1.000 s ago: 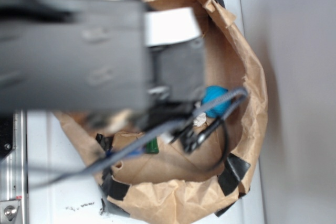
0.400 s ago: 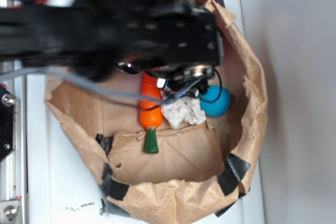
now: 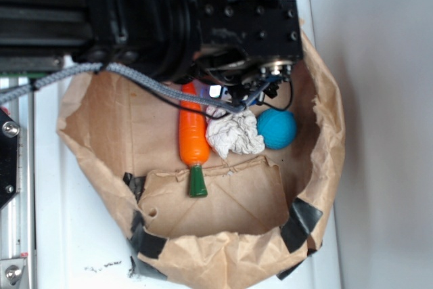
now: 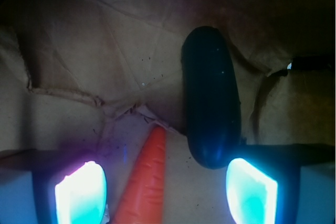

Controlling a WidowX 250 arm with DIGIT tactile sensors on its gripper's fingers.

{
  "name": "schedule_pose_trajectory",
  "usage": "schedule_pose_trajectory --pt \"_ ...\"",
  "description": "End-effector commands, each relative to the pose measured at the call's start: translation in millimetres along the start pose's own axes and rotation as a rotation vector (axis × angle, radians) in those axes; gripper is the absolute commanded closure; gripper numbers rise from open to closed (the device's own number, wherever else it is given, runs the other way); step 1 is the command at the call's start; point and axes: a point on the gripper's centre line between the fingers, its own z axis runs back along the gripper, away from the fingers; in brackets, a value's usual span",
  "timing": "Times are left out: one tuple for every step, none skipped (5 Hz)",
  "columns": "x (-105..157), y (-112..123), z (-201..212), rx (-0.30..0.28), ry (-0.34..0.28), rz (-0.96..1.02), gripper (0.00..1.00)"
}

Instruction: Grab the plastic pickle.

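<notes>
Exterior view: bright, even light; the white table [image 3: 88, 248] at 7 o'clock is nearly washed out. The arm [image 3: 135, 18] at 11 o'clock is dark, with little surface detail, and throws shadow onto the bag [image 3: 108, 126] beneath it. Focus is slightly soft overall.

Wrist view: dim, with heavy darkness at 12 o'clock and in the corners. The fingertips [image 4: 81, 192] at 7 and 5 o'clock glare cyan-white, overexposed and blurred. The pickle [image 4: 210, 108] reads almost black, with a faint blue sheen at its lower end. The carrot [image 4: 147, 182] is soft-edged.
</notes>
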Motion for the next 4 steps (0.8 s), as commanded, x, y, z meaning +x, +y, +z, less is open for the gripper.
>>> schedule_pose_trajectory --pt "12 10 15 -0.063 -0.028 0.048 0.0" --pt "19 27 31 -0.131 0.07 0.069 0.0" --pt "19 45 40 -0.176 0.079 0.006 0.0" --pt "19 58 32 -0.287 0.057 0.025 0.0"
